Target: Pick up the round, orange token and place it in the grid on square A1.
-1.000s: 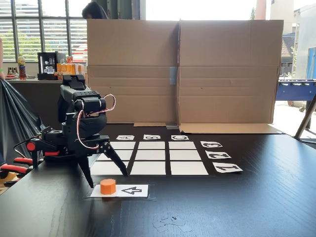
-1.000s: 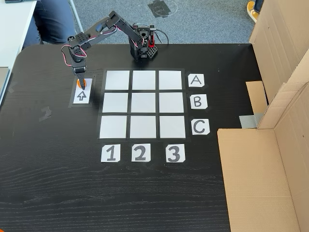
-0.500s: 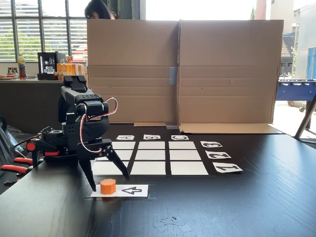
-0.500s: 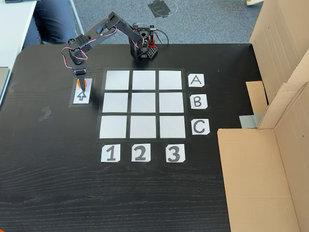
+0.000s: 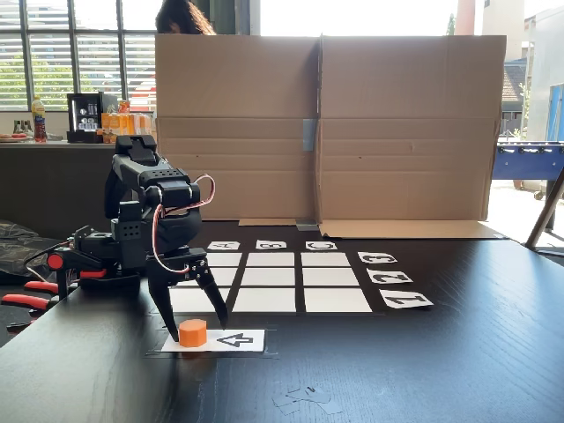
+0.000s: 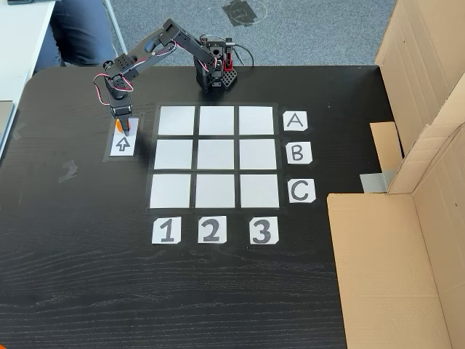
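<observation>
Black table [image 6: 87,291] at lower left: spread-open gripper [image 5: 196,324] straddles the token [image 5: 192,332], largely hiding it in the top-down fixed view.

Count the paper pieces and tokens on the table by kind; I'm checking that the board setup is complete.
Blank white squares: 9
Letter labels: 3
Number labels: 3
Arrow card: 1
Orange token: 1
Total: 17
</observation>
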You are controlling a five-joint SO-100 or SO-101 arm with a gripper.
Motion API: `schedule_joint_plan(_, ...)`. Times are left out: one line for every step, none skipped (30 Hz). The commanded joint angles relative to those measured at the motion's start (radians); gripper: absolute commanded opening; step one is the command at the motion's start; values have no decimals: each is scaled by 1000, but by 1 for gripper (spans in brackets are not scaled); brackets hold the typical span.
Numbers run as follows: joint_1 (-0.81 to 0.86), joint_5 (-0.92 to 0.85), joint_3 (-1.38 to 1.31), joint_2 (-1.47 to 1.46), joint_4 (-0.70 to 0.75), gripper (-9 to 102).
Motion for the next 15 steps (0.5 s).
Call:
schedule_joint_plan(-14,3,-55,6,-9,19)
schedule_joint_plan(-14,3,-55,6,-9,18)
schedule_joint_plan(-14,3,-55,6,-11,17)
schedule_joint_plan(-14,3,-57,6,-12,16)
schedule_joint_plan(-14,3,-57,6,-12,16)
schedule_joint_plan(-15,3,-58,6,-14,15)
schedule_joint_plan(-15,5,-61,6,-14,15)
schedule_joint_plan(-15,5,-63,5,-14,15)
schedule_joint_plan(-15,5,-64,5,-14,15)
schedule_joint_plan(-14,5,-66,5,-14,15)
schedule_joint_plan(-14,5,-67,5,-15,14)
schedule_joint_plan(-12,3,-67,5,-15,14)
schedule_joint_plan(-12,3,-67,5,-15,13)
schedule_joint_plan(-12,2,-67,5,-15,13)
schedule_joint_plan(-12,2,-67,9,-15,12)
